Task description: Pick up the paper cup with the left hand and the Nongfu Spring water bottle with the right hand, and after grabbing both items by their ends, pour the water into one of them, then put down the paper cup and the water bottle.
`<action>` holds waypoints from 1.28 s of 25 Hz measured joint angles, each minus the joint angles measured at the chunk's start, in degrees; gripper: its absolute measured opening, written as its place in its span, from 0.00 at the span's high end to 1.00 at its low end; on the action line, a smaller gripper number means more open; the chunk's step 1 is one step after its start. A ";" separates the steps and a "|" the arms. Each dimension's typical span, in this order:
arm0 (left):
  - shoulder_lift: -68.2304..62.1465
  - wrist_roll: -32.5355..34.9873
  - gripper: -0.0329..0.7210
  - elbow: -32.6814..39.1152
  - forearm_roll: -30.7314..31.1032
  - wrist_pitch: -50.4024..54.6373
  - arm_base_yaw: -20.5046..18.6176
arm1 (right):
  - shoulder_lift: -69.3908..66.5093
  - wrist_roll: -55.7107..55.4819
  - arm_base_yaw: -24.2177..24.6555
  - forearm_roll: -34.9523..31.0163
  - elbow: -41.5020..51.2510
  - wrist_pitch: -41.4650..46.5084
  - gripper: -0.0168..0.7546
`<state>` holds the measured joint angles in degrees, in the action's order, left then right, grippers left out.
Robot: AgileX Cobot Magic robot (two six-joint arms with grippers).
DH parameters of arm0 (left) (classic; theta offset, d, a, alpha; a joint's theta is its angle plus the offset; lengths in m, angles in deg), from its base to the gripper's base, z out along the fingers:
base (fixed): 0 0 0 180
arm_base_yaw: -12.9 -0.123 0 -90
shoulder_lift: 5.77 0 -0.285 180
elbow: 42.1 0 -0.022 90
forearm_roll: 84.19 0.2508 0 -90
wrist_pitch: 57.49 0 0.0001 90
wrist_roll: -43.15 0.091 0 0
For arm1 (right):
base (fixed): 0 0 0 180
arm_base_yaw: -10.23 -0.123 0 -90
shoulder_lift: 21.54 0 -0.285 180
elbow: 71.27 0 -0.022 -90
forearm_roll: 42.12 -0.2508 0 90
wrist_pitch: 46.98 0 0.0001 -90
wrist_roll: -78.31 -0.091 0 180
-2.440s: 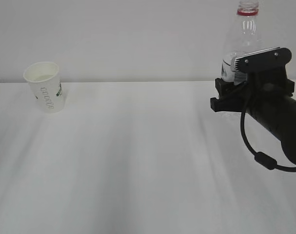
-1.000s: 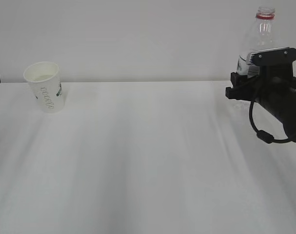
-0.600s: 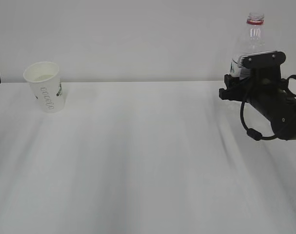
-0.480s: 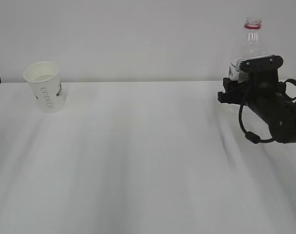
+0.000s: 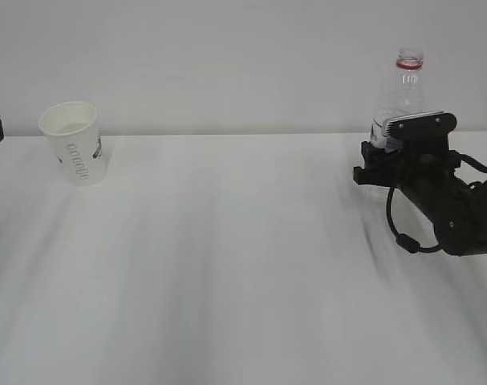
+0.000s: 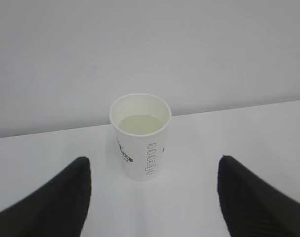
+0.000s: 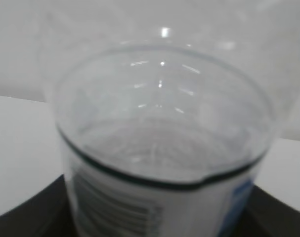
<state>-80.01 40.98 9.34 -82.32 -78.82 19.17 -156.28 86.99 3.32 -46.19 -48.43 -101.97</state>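
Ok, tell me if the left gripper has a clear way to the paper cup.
Probably yes: the left gripper is open, its fingers spread wider than the upright paper cup, with only bare table between them.

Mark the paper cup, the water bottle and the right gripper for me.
paper cup (image 5: 75, 144), exterior view, on its printed side wall.
water bottle (image 5: 405, 90), exterior view, on the clear shoulder below the red neck ring.
right gripper (image 5: 387, 164), exterior view, on the black fingers around the bottle.

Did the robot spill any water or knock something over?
Nothing stands out. The paper cup stands upright with liquid inside, the table shows no puddle, and the water bottle is upright, uncapped, in the right gripper.
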 joint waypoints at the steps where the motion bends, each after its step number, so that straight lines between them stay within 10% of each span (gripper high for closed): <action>1: 0.00 0.00 0.19 0.00 0.15 0.10 0.00 | -0.28 -0.15 0.00 0.12 0.00 -0.30 0.36; 16: 0.00 0.00 0.19 0.00 1.16 1.55 0.00 | -1.36 -2.41 0.00 1.39 0.05 -4.38 0.14; 32: 0.00 0.00 0.19 0.00 2.53 4.47 0.00 | -0.03 -2.44 0.00 1.50 11.01 -9.89 0.13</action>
<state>-80.01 40.98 9.34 -79.79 -74.36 19.17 -156.31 84.56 3.32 -44.68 -37.42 -111.86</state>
